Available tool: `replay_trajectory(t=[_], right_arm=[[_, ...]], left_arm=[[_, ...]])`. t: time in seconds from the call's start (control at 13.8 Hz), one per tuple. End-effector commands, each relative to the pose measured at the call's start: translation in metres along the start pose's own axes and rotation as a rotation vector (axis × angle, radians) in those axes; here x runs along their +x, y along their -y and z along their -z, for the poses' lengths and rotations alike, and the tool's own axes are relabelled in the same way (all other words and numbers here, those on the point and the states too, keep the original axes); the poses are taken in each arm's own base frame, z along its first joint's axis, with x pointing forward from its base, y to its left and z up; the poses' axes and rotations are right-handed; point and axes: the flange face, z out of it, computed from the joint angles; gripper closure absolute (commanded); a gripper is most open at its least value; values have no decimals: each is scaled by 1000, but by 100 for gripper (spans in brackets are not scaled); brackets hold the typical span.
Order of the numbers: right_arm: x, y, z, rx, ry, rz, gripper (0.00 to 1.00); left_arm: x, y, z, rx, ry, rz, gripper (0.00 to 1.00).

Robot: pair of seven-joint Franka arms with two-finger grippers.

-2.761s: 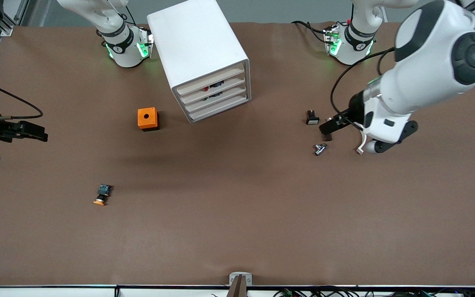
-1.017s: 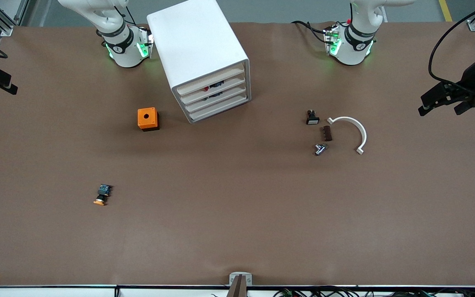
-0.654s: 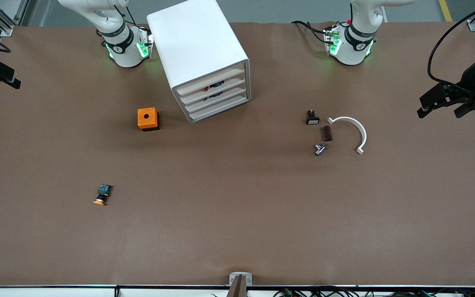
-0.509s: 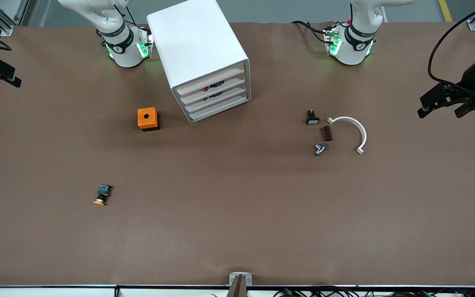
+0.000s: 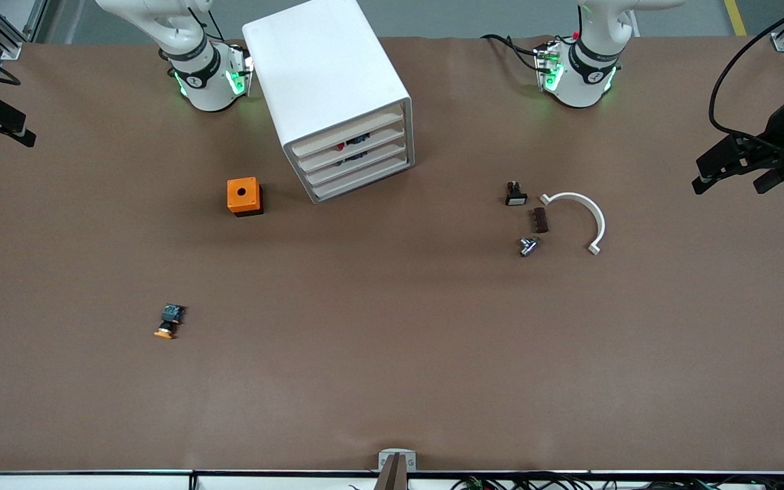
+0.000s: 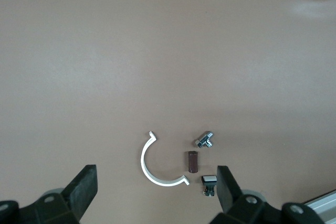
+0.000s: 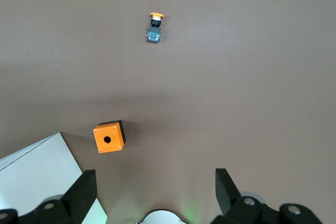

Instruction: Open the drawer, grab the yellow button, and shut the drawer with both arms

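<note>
On the table: button (image 5: 168,322) lying free | drawer (image 5: 346,133) seemingly closed | both hands released | no legible writing.

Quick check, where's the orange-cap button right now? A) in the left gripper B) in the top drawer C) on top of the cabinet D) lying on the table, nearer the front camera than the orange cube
D: the button lies on the bare table, nearer the front camera than the orange cube, with no gripper near it.
</note>
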Motion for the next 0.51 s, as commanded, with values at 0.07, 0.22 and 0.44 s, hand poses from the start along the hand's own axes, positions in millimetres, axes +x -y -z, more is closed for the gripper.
replay_trajectory(t=[0.07,0.22,0.44], right_arm=[[-8,4,4,-1,-25,19,0],[-7,7,4,-1,-27,25,0],[-7,8,5,-1,-28,27,0]], left_arm=[[1,4,7,23,-2,-19,0],[2,4,6,22,0,-21,0],[1,2,6,21,0,-24,0]])
